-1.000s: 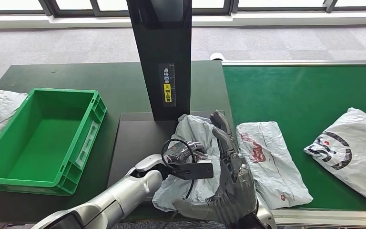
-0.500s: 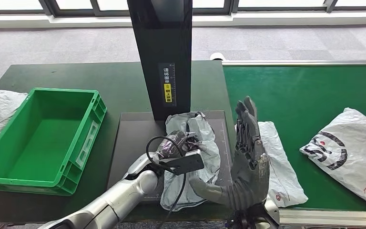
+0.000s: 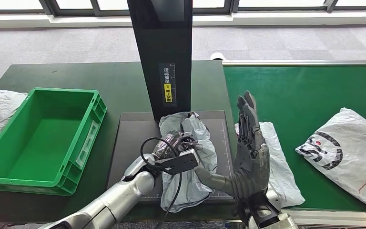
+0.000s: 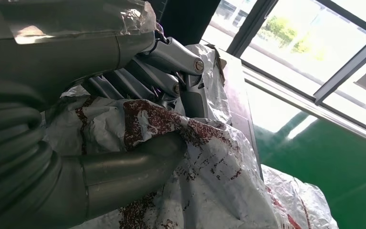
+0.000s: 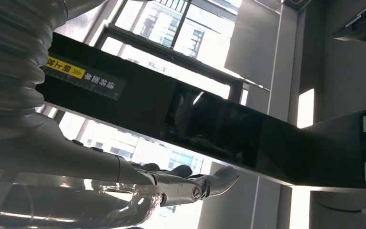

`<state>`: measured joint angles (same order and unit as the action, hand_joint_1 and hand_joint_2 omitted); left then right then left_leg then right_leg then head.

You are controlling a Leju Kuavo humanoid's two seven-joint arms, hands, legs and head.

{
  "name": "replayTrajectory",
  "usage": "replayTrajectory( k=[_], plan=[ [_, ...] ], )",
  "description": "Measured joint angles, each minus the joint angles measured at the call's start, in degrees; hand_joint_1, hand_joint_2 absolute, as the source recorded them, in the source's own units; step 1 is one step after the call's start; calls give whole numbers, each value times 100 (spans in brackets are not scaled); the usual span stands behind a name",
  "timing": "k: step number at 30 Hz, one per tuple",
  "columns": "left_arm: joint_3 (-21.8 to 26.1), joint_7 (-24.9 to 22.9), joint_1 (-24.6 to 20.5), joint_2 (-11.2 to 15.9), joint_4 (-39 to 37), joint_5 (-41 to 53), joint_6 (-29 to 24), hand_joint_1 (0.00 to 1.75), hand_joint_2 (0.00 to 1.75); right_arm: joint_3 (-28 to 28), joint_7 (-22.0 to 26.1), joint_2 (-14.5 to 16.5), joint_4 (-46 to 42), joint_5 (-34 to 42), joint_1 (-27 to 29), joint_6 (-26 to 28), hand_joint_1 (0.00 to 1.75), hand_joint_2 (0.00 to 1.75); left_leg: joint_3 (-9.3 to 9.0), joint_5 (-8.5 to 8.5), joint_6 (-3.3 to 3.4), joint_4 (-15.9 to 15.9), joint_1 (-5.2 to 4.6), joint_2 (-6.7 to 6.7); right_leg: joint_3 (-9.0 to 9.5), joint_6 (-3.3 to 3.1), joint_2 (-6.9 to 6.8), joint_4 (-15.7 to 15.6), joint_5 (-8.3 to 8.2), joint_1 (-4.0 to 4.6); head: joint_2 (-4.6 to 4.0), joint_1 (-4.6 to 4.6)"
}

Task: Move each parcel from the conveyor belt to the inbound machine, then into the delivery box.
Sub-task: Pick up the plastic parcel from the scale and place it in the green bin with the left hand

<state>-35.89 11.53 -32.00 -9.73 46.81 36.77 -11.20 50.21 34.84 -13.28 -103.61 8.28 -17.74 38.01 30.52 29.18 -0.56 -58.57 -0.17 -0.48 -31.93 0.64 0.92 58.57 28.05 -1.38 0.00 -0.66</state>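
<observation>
Left hand [image 3: 174, 143] fingers clamped on grey parcel [image 3: 198, 143] (atop scanner plate [image 3: 128, 138]); right hand [image 3: 248, 157] fingers spread, empty

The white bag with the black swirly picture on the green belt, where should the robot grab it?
Probably at the near edge of the white bag, coming from above with the right hand, which is open beside it. The bag lies flat and soft on the conveyor belt, so pinching a loose fold should work better than scooping under it.

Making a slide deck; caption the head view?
Left hand holds crumpled grey plastic parcel on dark scanner platform; right hand open alongside.
</observation>
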Motion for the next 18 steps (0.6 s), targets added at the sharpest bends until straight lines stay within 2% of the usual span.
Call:
replayTrajectory(
  k=[5, 9, 13, 18],
  plan=[
    [0, 51, 26, 47, 52, -85, -139, 175, 175, 109, 17, -66, 40, 78, -59, 99, 0, 175, 1, 0, 0, 0, 0, 0, 0, 0, 0, 0, 0, 0, 0, 0],
    [67, -7, 142, 240, 442, -166, -609, 175, 175, 158, 80, -143, 57, 112, -37, 176, 0, 175, 2, -1, -1, 0, 1, 1, -2, 0, 1, 1, 0, 1, 0, 0],
    [483, -193, 193, 590, 1059, 25, -1060, 175, 175, 164, 124, -216, 56, 75, 51, 199, 0, 175, 2, -2, -3, 1, 2, 3, -7, 0, 2, 2, 0, 3, 0, 0],
    [963, -183, 205, 813, 1447, 191, -1057, 175, 175, 164, 122, -260, 56, 53, 91, 203, 0, 175, 5, -8, -7, 2, 2, 1, -8, -1, 1, 3, -1, 2, 0, 0]
  ],
)
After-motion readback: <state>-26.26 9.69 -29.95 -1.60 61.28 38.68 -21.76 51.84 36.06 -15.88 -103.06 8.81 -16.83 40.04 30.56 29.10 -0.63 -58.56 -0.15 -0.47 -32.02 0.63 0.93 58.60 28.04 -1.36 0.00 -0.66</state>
